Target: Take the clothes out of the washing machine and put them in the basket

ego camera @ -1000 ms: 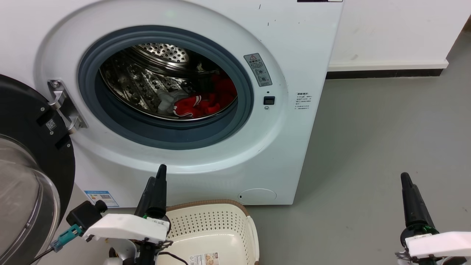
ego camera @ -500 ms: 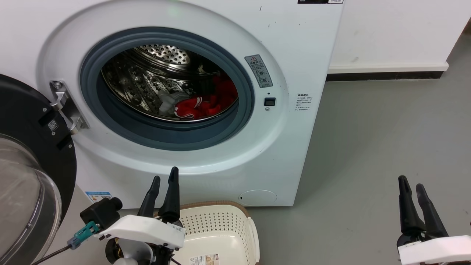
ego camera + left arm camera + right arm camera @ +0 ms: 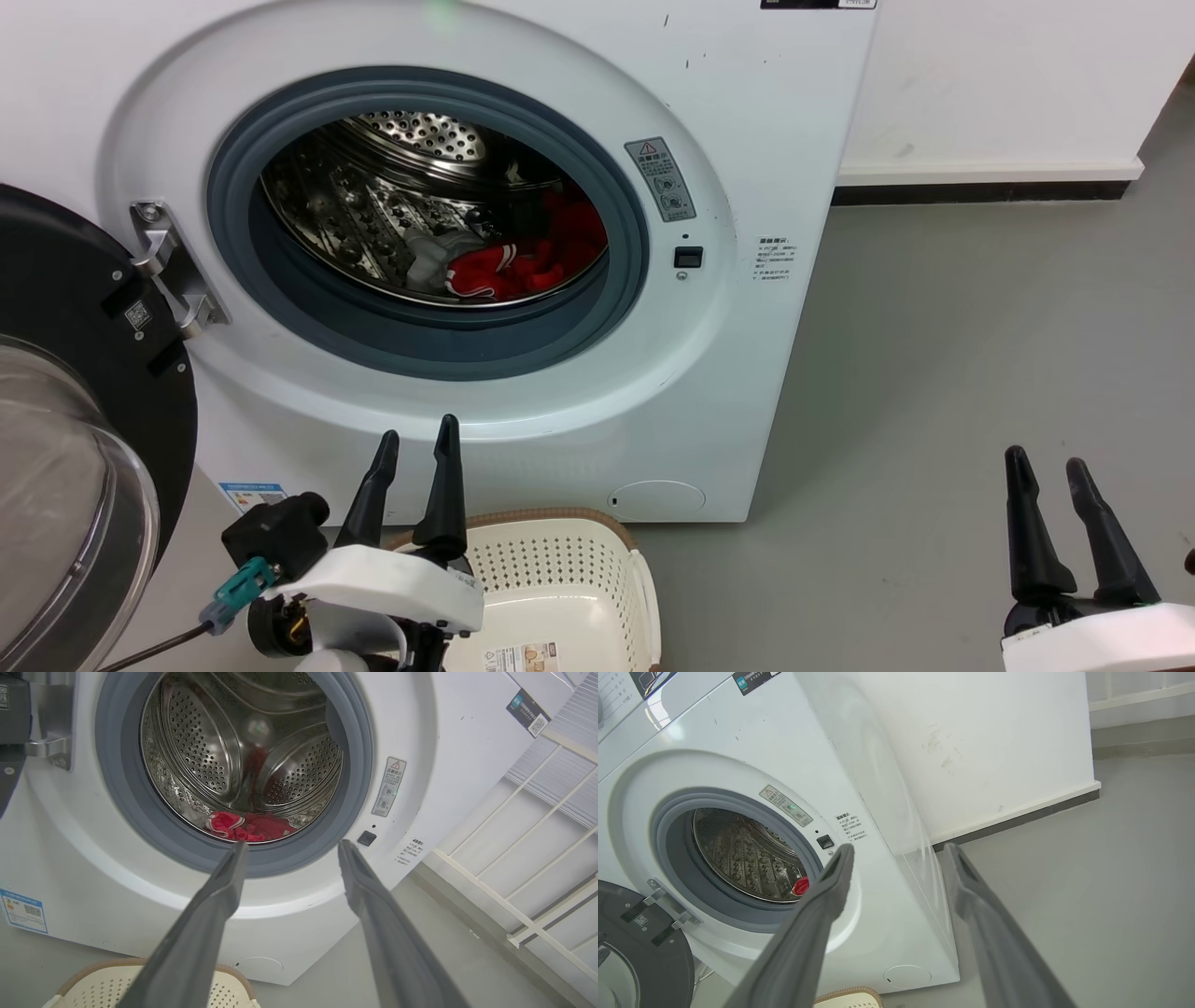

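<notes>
The white washing machine (image 3: 747,112) stands with its porthole uncovered and its black-framed glass door (image 3: 65,448) swung out to the left. Red clothes (image 3: 523,261) with white trim and a pale piece lie at the bottom of the steel drum; the same clothes (image 3: 247,828) show in the left wrist view. The cream basket (image 3: 560,597) sits on the floor below the porthole. My left gripper (image 3: 417,439) is open above the basket's near-left rim, pointing at the machine. My right gripper (image 3: 1046,459) is open over the floor at the lower right, holding nothing.
Grey floor (image 3: 980,355) stretches to the right of the machine up to a white wall with a dark skirting (image 3: 980,191). The open door takes up the space at the left. A railing (image 3: 537,914) shows to the machine's right in the left wrist view.
Both grippers stayed open. The left gripper shifted slightly right over the basket's rim. The clothes and basket have not moved.
</notes>
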